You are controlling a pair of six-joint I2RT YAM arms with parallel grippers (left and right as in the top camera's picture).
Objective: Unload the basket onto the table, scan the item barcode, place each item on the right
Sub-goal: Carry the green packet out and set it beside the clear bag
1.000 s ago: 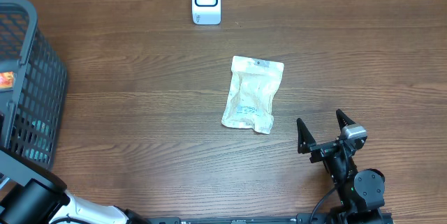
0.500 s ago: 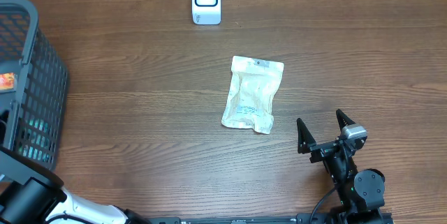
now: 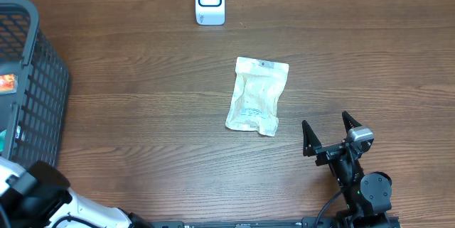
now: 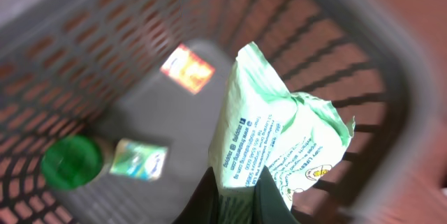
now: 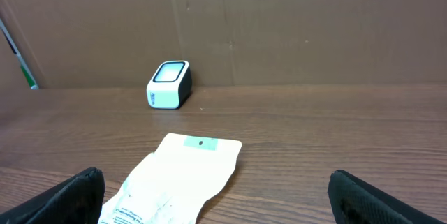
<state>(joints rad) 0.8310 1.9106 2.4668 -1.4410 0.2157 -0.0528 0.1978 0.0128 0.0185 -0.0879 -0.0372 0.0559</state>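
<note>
Packet (image 4: 279, 147), pale green and white, is crumpled and pinched at its lower edge by the left gripper (image 4: 236, 185), whose jaws are closed on it. It hangs above the basket (image 4: 335, 49), clear of the rim. Lines of blue print run down its face and a small yellow mark sits near the bottom, but all of it is too blurred to read; no barcode can be made out.

Below it on the basket floor lie a green-lidded jar (image 4: 70, 161) at 8 o'clock in the wrist view, a small printed pack (image 4: 140, 161) touching the jar, and an orange pack (image 4: 187, 69) apart at 11 o'clock. Their labels are unreadable.

From overhead the basket stands at the table's (image 3: 142, 100) 9 o'clock edge. The scanner (image 3: 210, 1), white with a dark window, stands at 12 o'clock. A clear pouch (image 3: 257, 95) lies flat just right of centre, with a hang hole at its top and fine print too small to read. The right gripper (image 3: 325, 123) rests at 5 o'clock, near the pouch but apart from it, jaws spread wide and holding nothing.
</note>
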